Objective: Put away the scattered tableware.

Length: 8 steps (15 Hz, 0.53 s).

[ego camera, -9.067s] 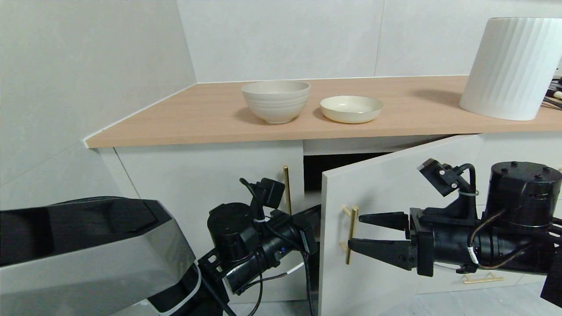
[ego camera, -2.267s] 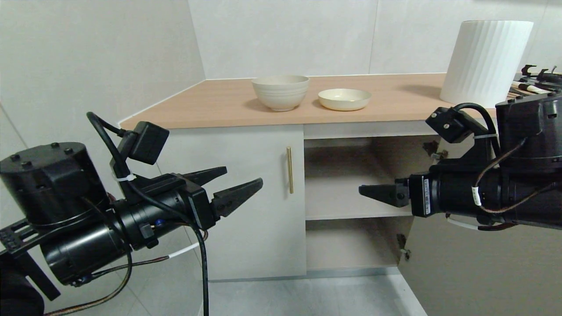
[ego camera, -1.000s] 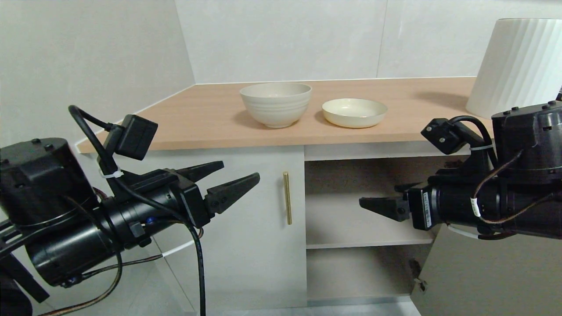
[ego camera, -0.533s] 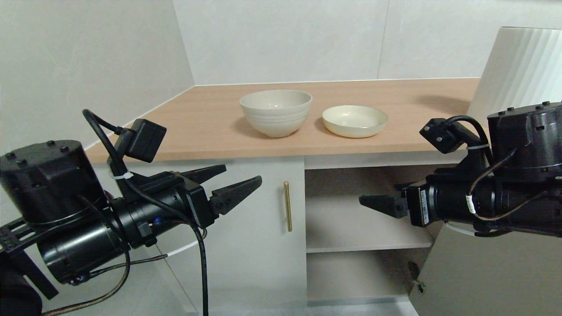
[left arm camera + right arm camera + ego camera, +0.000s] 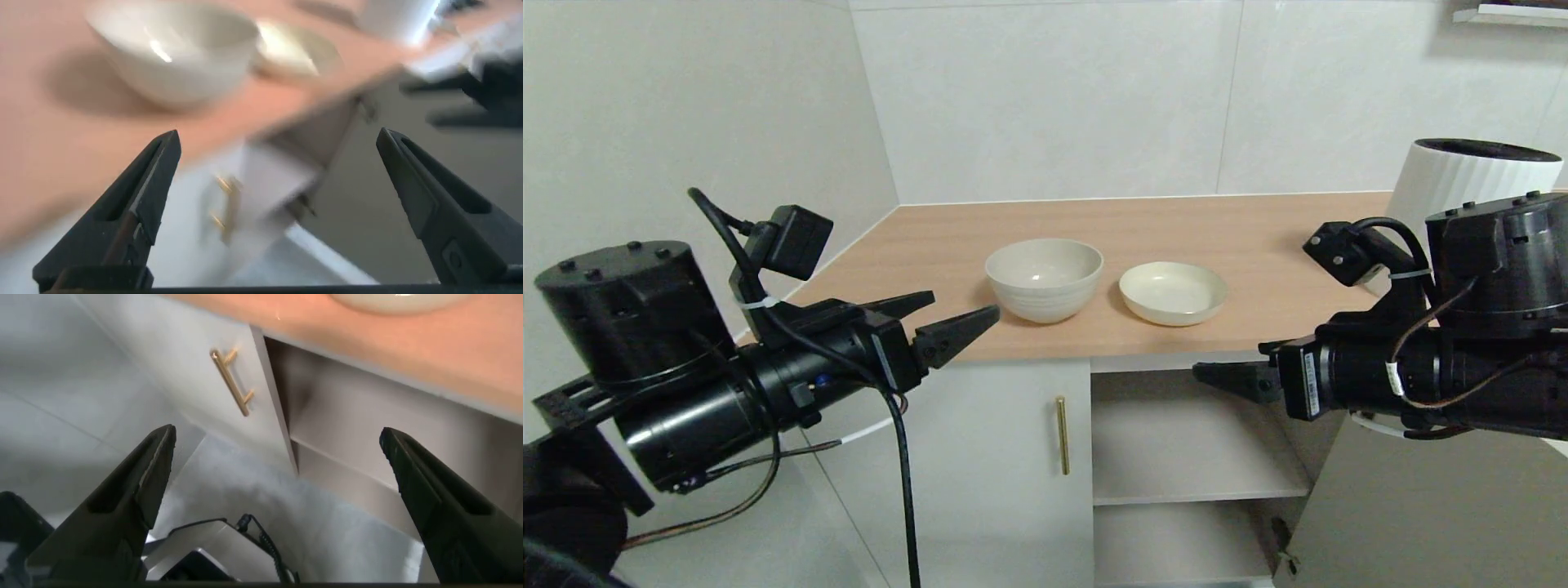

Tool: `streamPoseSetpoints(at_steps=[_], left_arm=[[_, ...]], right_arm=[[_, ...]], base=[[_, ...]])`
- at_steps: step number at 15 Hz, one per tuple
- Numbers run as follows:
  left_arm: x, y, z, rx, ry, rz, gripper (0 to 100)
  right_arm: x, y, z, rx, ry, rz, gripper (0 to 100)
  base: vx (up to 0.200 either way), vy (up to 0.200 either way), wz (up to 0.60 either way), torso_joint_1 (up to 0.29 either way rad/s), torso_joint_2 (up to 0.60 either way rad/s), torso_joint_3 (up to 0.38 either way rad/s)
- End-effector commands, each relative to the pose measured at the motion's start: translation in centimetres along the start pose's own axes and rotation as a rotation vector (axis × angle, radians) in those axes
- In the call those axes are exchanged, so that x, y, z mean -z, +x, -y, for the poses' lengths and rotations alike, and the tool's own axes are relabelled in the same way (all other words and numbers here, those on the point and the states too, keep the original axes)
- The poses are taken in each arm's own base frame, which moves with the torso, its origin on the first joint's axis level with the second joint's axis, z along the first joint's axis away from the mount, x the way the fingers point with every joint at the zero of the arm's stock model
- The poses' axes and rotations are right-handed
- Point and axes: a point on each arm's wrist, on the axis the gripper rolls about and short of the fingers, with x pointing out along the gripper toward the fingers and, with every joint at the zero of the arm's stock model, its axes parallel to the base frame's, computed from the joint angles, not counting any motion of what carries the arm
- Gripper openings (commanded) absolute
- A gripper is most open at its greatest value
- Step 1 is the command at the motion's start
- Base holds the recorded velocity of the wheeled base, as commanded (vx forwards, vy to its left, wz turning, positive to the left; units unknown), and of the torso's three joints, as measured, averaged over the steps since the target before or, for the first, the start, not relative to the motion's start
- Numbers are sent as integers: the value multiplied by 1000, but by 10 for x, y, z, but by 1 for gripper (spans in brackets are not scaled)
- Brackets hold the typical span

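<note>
- Tableware sits on the countertop [image 5: 1258,237]: a deep bowl [image 5: 1044,278] and a shallow dish [image 5: 1173,291] stand side by side near the front edge, close but not touching. The dish is on the side toward the white ribbed container [image 5: 1470,175].
- Below the front edge, the cupboard [image 5: 1176,441] stands open on the dish's side, with a bare shelf [image 5: 1184,490] ready to take both pieces.
- The left gripper [image 5: 960,306] hovers off the front edge at about counter height, fingers spread wide and holding nothing. It points toward the bowl.
- The right gripper [image 5: 1229,363] hangs in front of the open cupboard, just under the counter's edge — also wide open and empty.
- The step in hand looks like the first pick, and the bowl is the left arm's natural target.
- To do it well, bring the gripper in above the rim and set one finger inside the wall and one outside — a pinch on the near rim, not a squeeze across the whole bowl.
- Close firmly but slowly, since glazed ceramic is likely slippery.
- Lift straight up before swinging away, so the bowl does not knock the dish beside it.
</note>
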Motion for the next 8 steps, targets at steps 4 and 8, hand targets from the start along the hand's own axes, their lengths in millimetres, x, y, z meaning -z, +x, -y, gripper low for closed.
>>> streamPoseSetpoints(at_steps=[4,8], left_arm=[[-15,8,-23,-100,-52,-82,100],[-26,3,-18,-148,-158,-300,100]], right_arm=[[1,8,3,6,3,-2,100],[3,15,9,26,13,-15,100]], base=[[0,0,0,196,-474,-278],[0,0,0,171,-401,-223]])
